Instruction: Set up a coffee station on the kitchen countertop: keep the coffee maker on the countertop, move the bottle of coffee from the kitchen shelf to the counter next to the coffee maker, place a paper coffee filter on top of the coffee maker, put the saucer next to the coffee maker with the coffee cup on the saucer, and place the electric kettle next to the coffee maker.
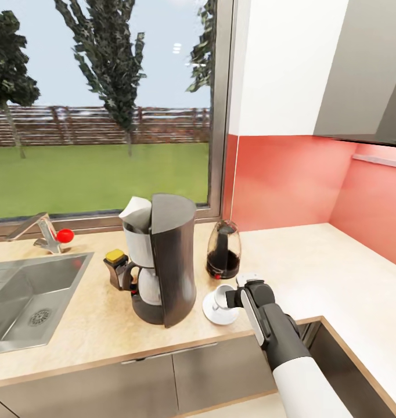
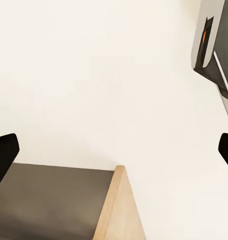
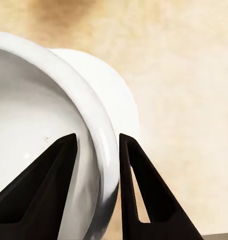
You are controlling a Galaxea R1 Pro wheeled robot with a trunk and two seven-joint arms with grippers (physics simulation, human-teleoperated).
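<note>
The coffee maker [image 1: 166, 261] stands on the kitchen countertop [image 1: 320, 267] with a white paper coffee filter [image 1: 136, 211] on its top. Close behind its left side is the bottle of coffee [image 1: 116, 268]. The electric kettle [image 1: 223, 249] stands at its right. In front of the kettle lies the saucer [image 1: 215, 313] with the coffee cup [image 1: 223, 296] on it. My right gripper [image 1: 233, 298] is at the cup. In the right wrist view its fingers straddle the cup's rim [image 3: 101, 125], one inside and one outside, shut on it. My left gripper [image 2: 114, 152] is open and holds nothing.
A steel sink [image 1: 29, 296] with a red-knobbed faucet [image 1: 50, 235] lies at the left. A large window runs behind the counter, a red backsplash [image 1: 285, 180] at the right. The counter turns a corner at the right. The left wrist view faces the pale floor and a cabinet front.
</note>
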